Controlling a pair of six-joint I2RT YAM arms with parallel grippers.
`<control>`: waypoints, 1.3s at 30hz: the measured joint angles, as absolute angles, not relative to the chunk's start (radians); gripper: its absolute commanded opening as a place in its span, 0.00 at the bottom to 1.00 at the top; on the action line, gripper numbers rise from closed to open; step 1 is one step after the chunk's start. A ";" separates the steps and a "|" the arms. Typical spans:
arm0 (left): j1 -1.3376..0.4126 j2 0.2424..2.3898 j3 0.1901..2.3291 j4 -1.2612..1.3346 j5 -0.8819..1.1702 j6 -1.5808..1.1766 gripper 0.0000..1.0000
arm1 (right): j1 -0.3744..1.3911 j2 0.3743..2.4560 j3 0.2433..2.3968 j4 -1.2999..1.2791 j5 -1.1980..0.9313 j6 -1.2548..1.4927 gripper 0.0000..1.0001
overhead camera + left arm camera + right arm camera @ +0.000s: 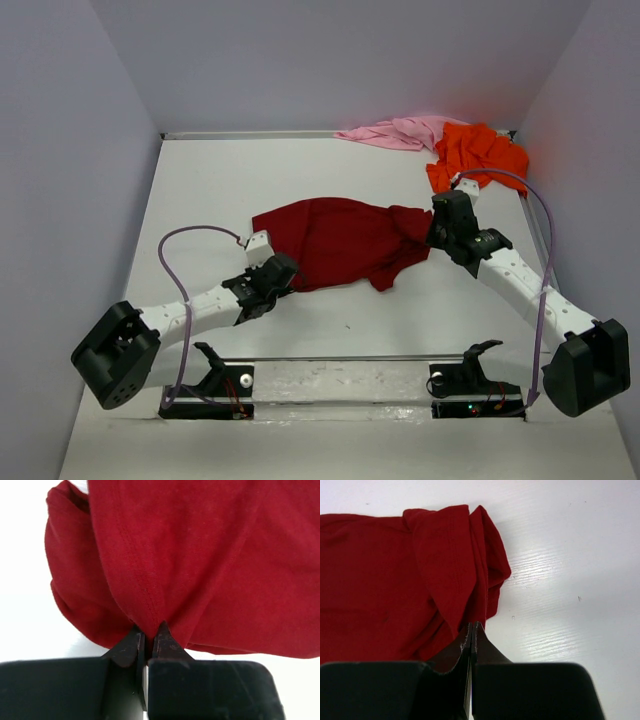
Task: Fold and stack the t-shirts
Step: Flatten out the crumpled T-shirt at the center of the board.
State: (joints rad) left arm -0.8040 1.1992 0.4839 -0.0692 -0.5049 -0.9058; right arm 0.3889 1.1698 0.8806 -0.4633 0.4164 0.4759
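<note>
The dark red t-shirt [340, 240] lies spread and rumpled in the middle of the table. My left gripper [283, 270] is at its near left edge, shut on a pinch of the red cloth [150, 580], which is gathered into the fingertips [131, 642]. My right gripper [433, 232] is at the shirt's right end, shut and empty above the table. The orange t-shirt [478, 152] and the pale pink t-shirt [400, 130] lie crumpled together at the back right.
Grey walls close in the white table [220, 180] on the left, back and right. A clear rail [340, 358] and two black mounts run along the near edge. The right arm's cable [540, 215] loops over the orange shirt's near end.
</note>
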 measured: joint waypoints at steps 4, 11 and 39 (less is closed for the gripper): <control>-0.813 1.195 0.488 -0.057 -0.507 -0.891 0.00 | 0.389 1.170 0.881 -0.463 0.410 0.476 0.00; -0.817 1.150 0.628 -0.163 -0.579 -0.808 0.00 | 0.391 1.170 0.881 -0.463 0.402 0.475 0.00; -0.436 1.034 1.190 -0.179 -0.722 -0.215 0.00 | 0.394 1.143 0.880 -0.461 0.401 0.468 0.00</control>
State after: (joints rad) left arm -0.4362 1.0344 1.1904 -0.1787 -0.7223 -0.2153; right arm 0.3939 1.1427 0.8803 -0.4606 0.4011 0.4679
